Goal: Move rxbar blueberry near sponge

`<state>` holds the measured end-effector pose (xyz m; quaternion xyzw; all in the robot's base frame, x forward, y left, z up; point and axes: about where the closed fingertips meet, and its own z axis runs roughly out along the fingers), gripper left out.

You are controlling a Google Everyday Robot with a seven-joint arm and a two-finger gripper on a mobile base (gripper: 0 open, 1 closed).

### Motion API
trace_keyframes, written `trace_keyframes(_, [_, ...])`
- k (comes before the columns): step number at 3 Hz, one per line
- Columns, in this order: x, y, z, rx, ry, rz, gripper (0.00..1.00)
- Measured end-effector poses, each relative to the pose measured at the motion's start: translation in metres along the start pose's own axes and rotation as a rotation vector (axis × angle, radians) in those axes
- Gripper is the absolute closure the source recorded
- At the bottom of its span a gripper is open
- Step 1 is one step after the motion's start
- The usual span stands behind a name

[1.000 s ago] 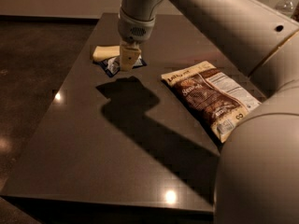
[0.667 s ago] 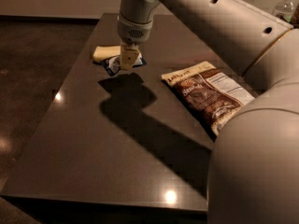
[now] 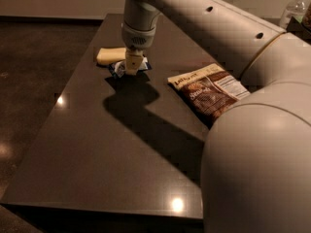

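The rxbar blueberry is a small dark-blue bar with a white label. It lies on the dark table just in front of the sponge, a pale yellow block at the table's far left. My gripper reaches down from the arm onto the bar, covering its middle; only the bar's ends show on either side of the cream fingers. The bar and the sponge look almost touching.
A brown-and-cream chip bag lies at the table's right. My arm's large cream links fill the right and lower right of the view. A clear bottle stands at the far right. The table's left edge runs beside dark floor.
The arm's upper links have swung lower and closer across the right of the view. The gripper has moved a little lower and sideways; the sponge stays in the same spot.
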<state>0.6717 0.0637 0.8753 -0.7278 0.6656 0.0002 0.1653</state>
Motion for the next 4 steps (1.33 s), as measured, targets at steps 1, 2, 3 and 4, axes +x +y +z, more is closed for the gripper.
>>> trace_keyframes(1, [0.0002,-0.0087,0.0117,-0.004,0.005,0.016,0.38])
trace_keyframes(2, [-0.0004,-0.0081,0.0135,-0.006,0.004,0.014,0.15])
trace_keyframes(3, [-0.0007,-0.0079,0.0158,-0.008,0.005,0.014,0.0])
trace_keyframes(4, [-0.0007,-0.0079,0.016,-0.008,0.005,0.013,0.0])
